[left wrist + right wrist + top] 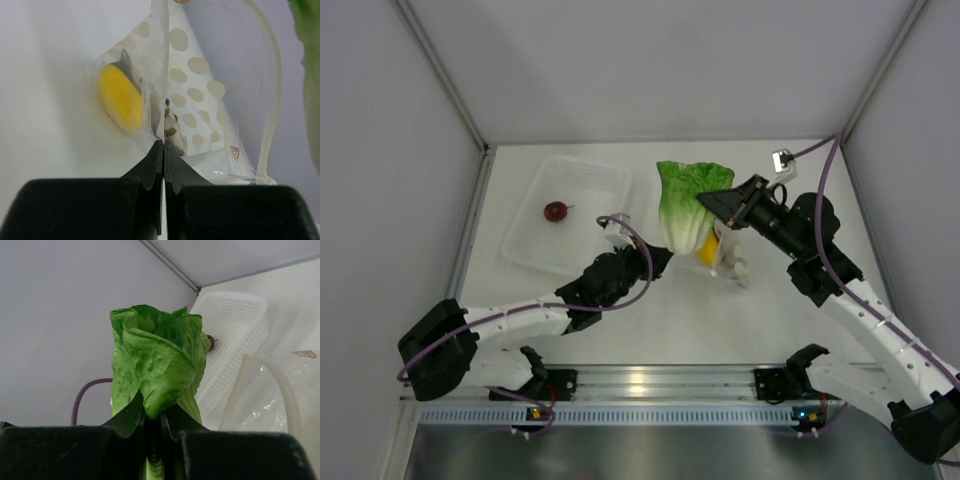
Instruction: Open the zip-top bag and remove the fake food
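Left arm: your left pincer (163, 145) is pressed together on the zip-top bag (200, 90), mid-tabletop (670, 320).
Right arm: your right pincer (152, 415) pinches the lettuce leaf (155, 365) beside the bag.
Bag contents: yellow piece (120, 100) inside.
Tray (610, 180): holds the dark red fruit (556, 211).

The base of the lettuce leaf (155, 370) hangs free of the fingers of the right gripper (152, 422). Just beyond the left gripper (163, 150), a fold of the zip-top bag (200, 85) half covers a whitish-brown piece (173, 131). The bag's top runs off the frame.
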Robot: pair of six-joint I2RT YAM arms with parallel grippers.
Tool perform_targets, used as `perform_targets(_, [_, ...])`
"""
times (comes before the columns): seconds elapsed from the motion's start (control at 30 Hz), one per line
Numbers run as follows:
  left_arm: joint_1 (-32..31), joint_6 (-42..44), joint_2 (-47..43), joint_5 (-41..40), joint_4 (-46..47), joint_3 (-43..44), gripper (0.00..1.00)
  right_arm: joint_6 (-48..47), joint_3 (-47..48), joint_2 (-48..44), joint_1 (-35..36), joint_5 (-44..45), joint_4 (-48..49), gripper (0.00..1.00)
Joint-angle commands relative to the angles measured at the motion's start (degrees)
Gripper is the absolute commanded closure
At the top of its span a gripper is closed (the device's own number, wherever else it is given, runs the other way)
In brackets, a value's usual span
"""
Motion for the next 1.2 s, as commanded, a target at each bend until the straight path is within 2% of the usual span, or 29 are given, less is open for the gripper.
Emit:
perform_targets(0.0, [-0.2, -0.72, -3.51, 0.05, 0.05, -1.61, 1.0, -1.11, 5.41, 1.59, -0.91, -1.4, 6.47, 1.0])
perform_targets(0.43, [-0.37, -5.72, -8.44, 1.02, 0.14, -9.0, 1.0, -1.38, 17.37, 21.81, 1.11, 0.7, 13.68, 1.0])
perform_targets(1.07, [-0.29, -7.31, -14.15, -0.12, 0.05, -18.67, 1.0, -13.41, 49.36, 59.06, 13.85, 18.2, 0.5, 1.0])
perform_targets(1.1, [-0.37, -7.22, -14.76, -0.39, 0.05, -19.02, 1.0, -13.68, 51.63, 60.39, 14.47, 18.38, 0.24, 0.99])
perform_targets(1.17, [-0.37, -7.05, -15.38, -0.56, 0.05, -19.72, 1.0, -14.12, 53.93, 64.16, 15.0, 17.33, -1.6, 0.91])
